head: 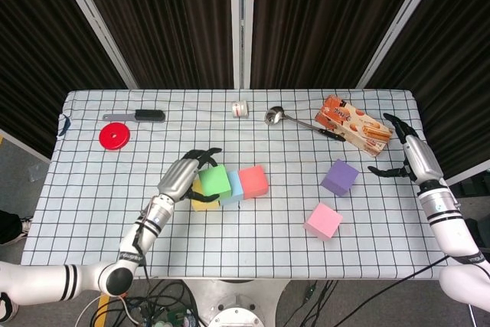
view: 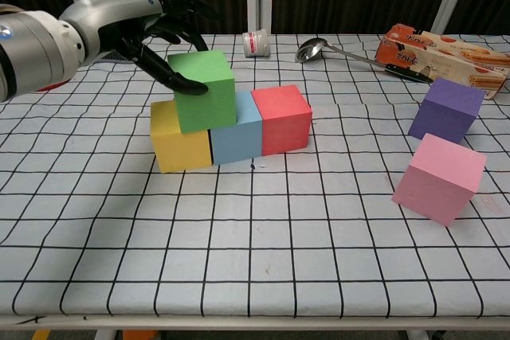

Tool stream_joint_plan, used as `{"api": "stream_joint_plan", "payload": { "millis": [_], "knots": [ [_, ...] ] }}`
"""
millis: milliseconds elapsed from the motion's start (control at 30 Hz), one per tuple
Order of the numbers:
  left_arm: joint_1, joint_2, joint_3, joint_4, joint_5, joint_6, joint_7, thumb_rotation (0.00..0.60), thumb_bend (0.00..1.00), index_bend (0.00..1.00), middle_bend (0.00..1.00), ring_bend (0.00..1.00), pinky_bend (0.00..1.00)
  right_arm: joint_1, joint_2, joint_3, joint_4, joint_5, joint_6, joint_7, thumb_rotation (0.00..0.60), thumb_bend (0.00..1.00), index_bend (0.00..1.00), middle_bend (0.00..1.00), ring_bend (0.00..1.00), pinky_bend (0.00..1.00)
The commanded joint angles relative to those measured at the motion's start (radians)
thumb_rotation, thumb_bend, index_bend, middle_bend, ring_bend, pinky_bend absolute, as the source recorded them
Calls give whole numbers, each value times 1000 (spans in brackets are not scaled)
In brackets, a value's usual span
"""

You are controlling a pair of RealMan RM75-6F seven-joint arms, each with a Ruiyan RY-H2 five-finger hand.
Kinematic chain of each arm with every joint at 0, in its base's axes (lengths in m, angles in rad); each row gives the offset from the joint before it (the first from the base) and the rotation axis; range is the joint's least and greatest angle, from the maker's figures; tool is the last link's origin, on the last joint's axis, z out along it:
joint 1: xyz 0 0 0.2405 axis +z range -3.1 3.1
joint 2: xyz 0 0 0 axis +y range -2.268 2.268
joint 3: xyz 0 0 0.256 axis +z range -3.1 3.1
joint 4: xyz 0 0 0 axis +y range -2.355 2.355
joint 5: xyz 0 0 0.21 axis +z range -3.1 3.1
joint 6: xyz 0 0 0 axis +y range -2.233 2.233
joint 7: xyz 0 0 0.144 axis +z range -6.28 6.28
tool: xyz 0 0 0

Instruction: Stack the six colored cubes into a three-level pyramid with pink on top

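Sitting on the yellow cube (view: pixel 177 142) and blue cube (view: pixel 236 134), the green cube (view: pixel 203 89) is gripped by the left robot hand (view: pixel 156 33), red cube (view: pixel 280 119) alongside. Pink cube (view: pixel 439 177) and purple cube (view: pixel 446 109) lie apart on the table (view: pixel 255 252). Right robot hand (head: pixel 407 155) hovers with fingers spread, holding nothing.

Left robot hand (head: pixel 182 178) is gripping the green cube (head: pixel 214 180), which is sitting atop the yellow cube (head: pixel 200 201) and blue cube (head: pixel 234 188); red cube (head: pixel 253 181) adjoining. Purple cube (head: pixel 339 177) and pink cube (head: pixel 322 220) are lying apart. Right robot hand (head: pixel 409 155) is hovering, fingers spread.
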Motion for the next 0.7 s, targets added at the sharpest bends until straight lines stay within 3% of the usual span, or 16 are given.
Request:
{"api": "stream_joint_plan", "payload": {
  "millis": [33, 233, 400, 700],
  "knots": [
    [2, 1, 2, 4, 7, -3, -6, 600, 202, 124, 372, 148, 106, 0, 0, 0, 1, 0, 0, 0, 600, 63, 0, 37, 0, 0],
    [6, 5, 2, 5, 11, -13, -21, 600, 199, 112, 283, 122, 102, -1, 0, 0, 0, 1, 0, 0, 600, 63, 0, 37, 0, 0],
    [9, 16, 2, 0, 16, -26, -37, 600, 190, 102, 96, 77, 99, 0, 0, 1, -1, 4, -2, -1, 600, 63, 0, 36, 0, 0],
    [19, 41, 9, -28, 38, -30, -53, 600, 180, 100, 91, 61, 99, 1, 0, 0, -1, 12, -8, -9, 600, 63, 0, 36, 0, 0]
  ]
}}
